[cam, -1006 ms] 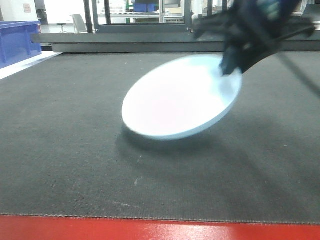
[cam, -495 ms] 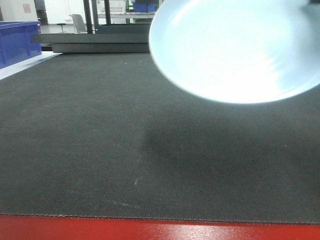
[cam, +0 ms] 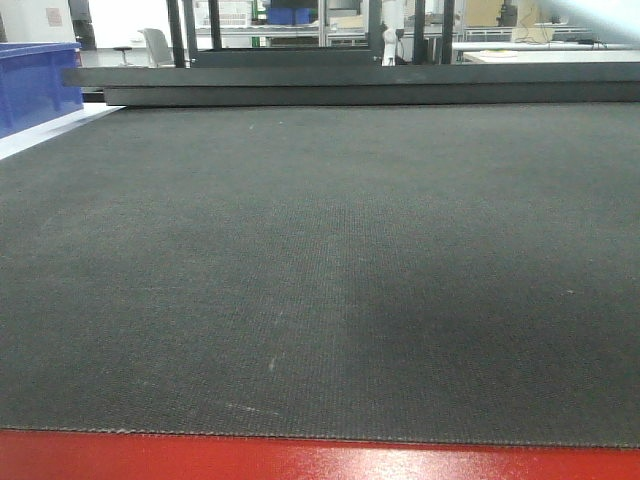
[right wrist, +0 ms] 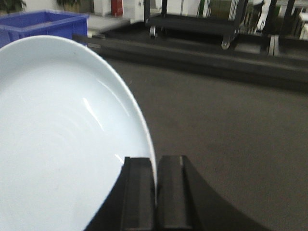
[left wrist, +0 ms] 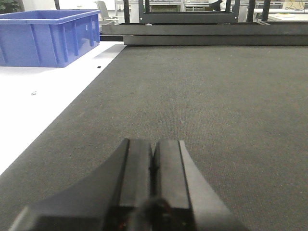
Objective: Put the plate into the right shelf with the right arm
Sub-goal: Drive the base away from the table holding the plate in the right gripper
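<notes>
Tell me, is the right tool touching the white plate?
Touching. The right wrist view shows the right tool pinching the rim of the plate between its fingers.

Looking like an industrial lab or workshop hall. A wide table with a dark grey mat [cam: 320, 250] and a red front edge [cam: 320, 462] is filling the foreground. A blue plastic bin [left wrist: 48, 36] is sitting on a white surface [left wrist: 43, 101] beside it. Black metal frames [cam: 200, 30] and a low cart on castors [right wrist: 192, 23] are standing behind, with white workbenches [cam: 545, 52] showing farther back.
</notes>
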Controlling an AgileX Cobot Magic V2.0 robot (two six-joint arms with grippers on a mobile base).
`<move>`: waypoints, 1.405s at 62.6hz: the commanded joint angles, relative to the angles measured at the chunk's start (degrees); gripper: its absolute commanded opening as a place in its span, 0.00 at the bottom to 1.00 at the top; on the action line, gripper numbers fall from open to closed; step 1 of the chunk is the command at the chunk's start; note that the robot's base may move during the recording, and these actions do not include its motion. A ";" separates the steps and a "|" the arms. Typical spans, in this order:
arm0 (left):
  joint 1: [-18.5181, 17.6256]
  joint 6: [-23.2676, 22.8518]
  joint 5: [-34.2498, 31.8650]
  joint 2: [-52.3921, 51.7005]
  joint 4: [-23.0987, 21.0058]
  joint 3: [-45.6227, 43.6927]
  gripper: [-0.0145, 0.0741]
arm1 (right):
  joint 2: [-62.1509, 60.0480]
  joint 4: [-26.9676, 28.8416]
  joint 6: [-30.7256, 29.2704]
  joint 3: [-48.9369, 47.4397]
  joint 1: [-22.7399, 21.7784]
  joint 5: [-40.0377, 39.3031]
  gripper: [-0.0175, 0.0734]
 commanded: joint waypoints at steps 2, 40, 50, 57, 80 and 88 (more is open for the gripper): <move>-0.01 -0.14 -4.60 -0.56 -0.12 0.24 0.11 | -2.62 -1.29 -0.59 -1.55 -0.42 -4.90 0.25; -0.01 -0.14 -4.60 -0.56 -0.12 0.24 0.11 | -3.67 -1.29 -0.59 -1.55 -0.42 -6.29 0.25; -0.01 -0.14 -4.60 -0.56 -0.12 0.24 0.11 | -3.67 -1.29 -0.59 -1.55 -0.42 -6.29 0.25; -0.01 -0.14 -4.60 -0.56 -0.12 0.24 0.11 | -3.67 -1.29 -0.59 -1.55 -0.42 -6.29 0.25; -0.01 -0.14 -4.60 -0.56 -0.12 0.24 0.11 | -3.67 -1.29 -0.59 -1.55 -0.42 -6.18 0.25; -0.01 -0.14 -4.60 -0.56 -0.12 0.24 0.11 | -3.67 -1.29 -0.59 -1.55 -0.42 -6.18 0.25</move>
